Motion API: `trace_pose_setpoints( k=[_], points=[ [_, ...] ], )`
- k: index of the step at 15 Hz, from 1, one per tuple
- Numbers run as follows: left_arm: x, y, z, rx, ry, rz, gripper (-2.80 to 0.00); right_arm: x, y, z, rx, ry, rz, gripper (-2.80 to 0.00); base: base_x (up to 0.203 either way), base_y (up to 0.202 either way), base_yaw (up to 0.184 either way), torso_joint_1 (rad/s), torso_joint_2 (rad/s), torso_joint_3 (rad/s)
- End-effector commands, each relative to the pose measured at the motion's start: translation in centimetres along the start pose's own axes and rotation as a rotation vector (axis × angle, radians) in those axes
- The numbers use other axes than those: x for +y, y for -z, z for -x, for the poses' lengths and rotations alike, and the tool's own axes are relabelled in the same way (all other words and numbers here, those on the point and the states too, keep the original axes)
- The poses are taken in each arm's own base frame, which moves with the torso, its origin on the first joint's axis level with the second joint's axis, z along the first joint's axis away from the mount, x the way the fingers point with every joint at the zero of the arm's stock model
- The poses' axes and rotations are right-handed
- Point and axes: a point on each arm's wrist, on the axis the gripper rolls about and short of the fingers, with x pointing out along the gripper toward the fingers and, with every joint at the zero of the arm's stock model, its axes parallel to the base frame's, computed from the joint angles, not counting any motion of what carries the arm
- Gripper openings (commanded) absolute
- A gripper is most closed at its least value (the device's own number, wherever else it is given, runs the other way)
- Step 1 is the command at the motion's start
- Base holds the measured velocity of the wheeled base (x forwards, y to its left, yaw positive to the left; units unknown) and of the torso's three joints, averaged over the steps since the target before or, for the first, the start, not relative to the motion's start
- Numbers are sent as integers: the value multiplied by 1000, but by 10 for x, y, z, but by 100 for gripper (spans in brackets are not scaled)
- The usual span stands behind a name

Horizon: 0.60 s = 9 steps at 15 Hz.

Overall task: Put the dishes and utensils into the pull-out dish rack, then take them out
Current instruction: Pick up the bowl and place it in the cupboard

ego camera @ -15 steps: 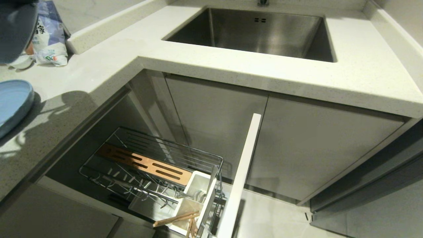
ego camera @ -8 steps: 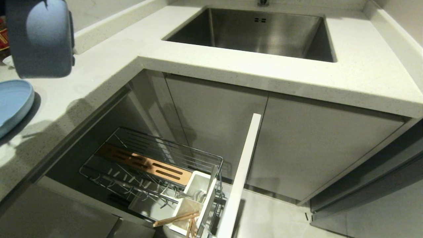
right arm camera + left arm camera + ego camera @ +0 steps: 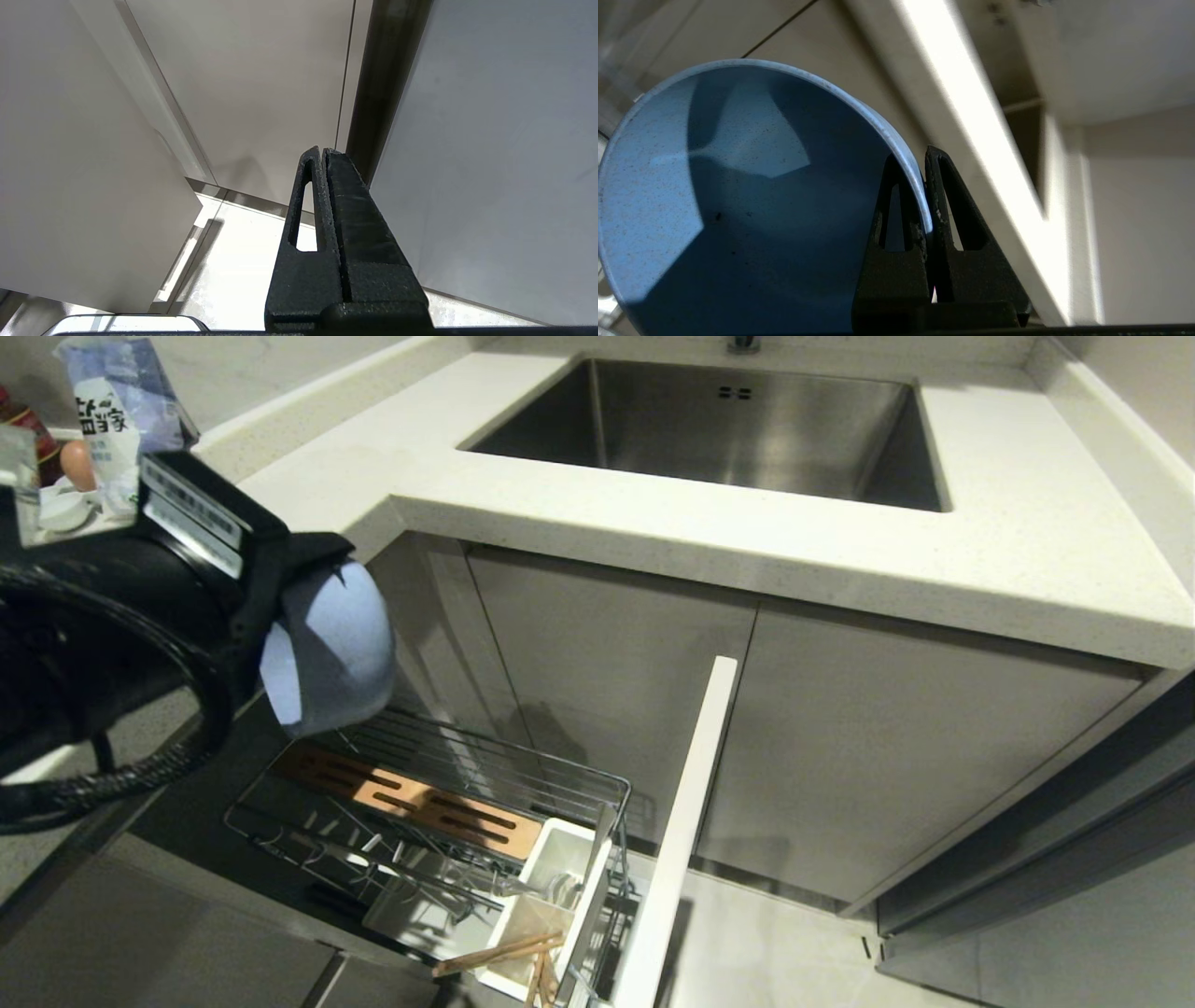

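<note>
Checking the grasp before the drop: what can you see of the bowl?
The bowl is pale blue, matte and finely speckled, round and deep, with a thin lighter rim. It looks empty. The left pincer is shut on its rim, one finger inside the wall and one outside. The bowl hangs tipped on its side, clear of the counter, above the far end of the pulled-out rack. Nothing but the pincer touches it.
</note>
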Motion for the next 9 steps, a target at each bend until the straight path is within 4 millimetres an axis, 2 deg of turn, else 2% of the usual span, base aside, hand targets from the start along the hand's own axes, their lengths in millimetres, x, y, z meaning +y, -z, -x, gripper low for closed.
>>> trace_pose_setpoints(
  k=[1,3,9],
  points=[
    [20,34,-17,14,-79,4,-280,0,6,-1,22,0,0,-280,0,0,0,0,0,0],
    [23,51,-34,-6,-87,94,-280,0,6,-1,22,0,0,-280,0,0,0,0,0,0],
    [35,108,-87,-30,-114,208,-280,0,6,-1,22,0,0,-280,0,0,0,0,0,0]
  ],
)
